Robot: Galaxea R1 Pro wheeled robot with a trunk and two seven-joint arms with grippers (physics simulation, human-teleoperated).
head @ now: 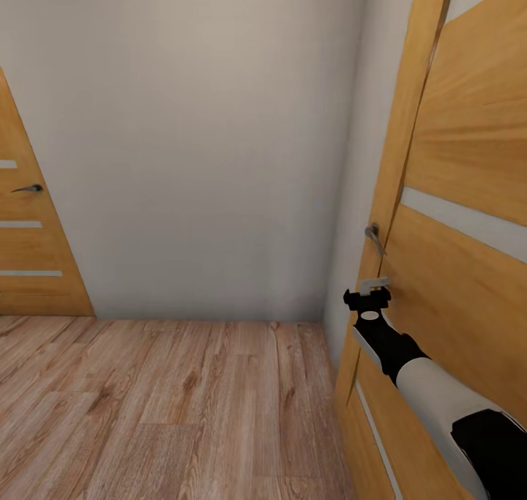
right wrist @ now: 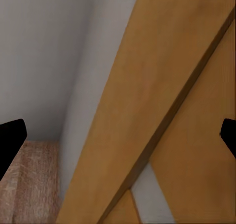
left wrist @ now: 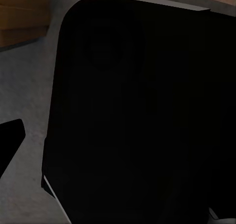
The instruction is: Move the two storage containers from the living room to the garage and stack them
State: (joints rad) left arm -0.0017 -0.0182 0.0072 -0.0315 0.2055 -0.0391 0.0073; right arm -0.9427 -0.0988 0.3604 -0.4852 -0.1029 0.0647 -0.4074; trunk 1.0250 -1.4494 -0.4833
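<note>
Head view: my right tool (head: 368, 290), fingers spread and empty, sits below the door handle (head: 374, 237) at 3 o'clock.

Two wooden doors are in the head view: one (head: 29, 236) at the far left end of the white wall, one (head: 461, 251) close at the right. Each carries one metal lever handle, so two handles: the left door's (head: 28, 188) and the right door's (head: 374, 236). The left door bears three pale horizontal strips. One robot arm (head: 432, 390) reaches toward the right door. One plank floor (head: 168, 412); two white walls meeting in one corner.
</note>
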